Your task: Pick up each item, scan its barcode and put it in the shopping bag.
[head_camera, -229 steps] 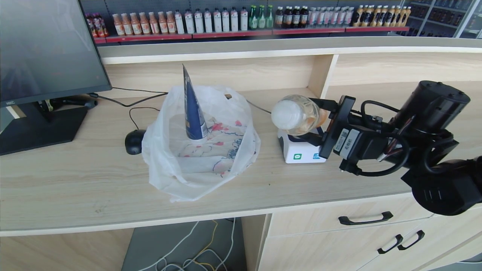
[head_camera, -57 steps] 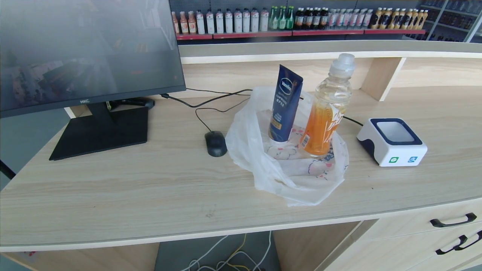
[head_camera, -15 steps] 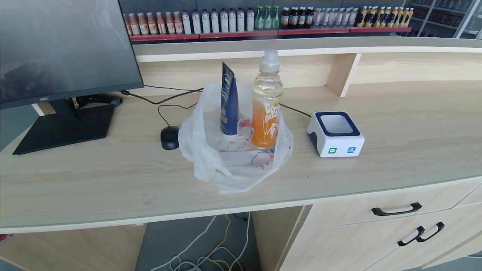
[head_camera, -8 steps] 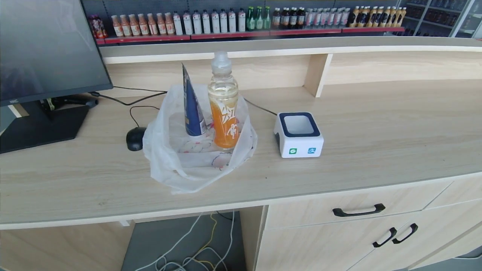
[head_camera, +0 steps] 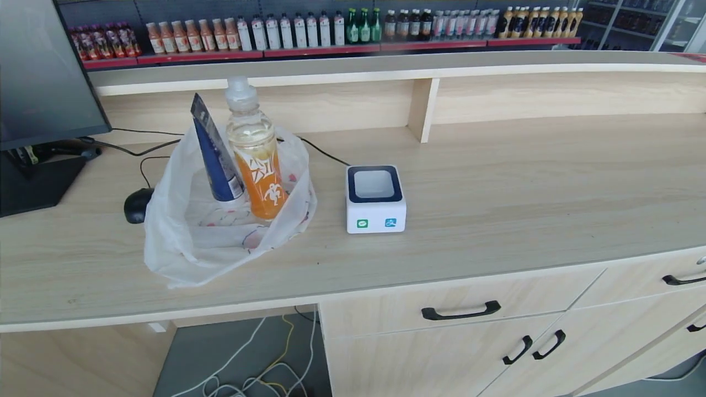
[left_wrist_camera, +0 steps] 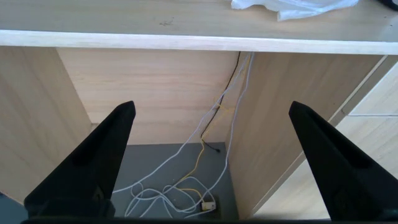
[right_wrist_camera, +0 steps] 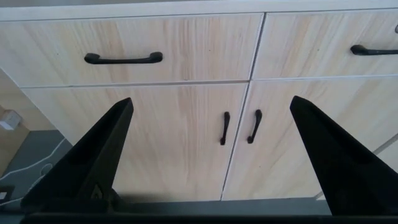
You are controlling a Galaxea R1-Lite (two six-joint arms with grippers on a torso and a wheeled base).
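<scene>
A white plastic shopping bag [head_camera: 182,242] lies open on the wooden counter [head_camera: 496,187]. Inside it stand an orange drink bottle [head_camera: 256,160] and a dark blue tube [head_camera: 215,160], the tube leaning against the bottle. A white barcode scanner [head_camera: 375,199] sits just right of the bag. My left gripper [left_wrist_camera: 210,106] is open and holds nothing, facing the gap under the counter's front edge, with a corner of the bag [left_wrist_camera: 292,7] beyond it. My right gripper [right_wrist_camera: 210,101] is open too, facing the cabinet drawers.
A black monitor [head_camera: 38,71] and a mouse [head_camera: 136,205] are left of the bag. Cables [left_wrist_camera: 186,180] hang in the gap under the counter. Drawers with black handles [right_wrist_camera: 123,58] fill the cabinet front. A raised shelf runs along the back of the counter.
The bottle, held over the scanner by my right gripper 15 s ago, now stands in the bag. Both arms have left the head view. The camera has since turned right.
</scene>
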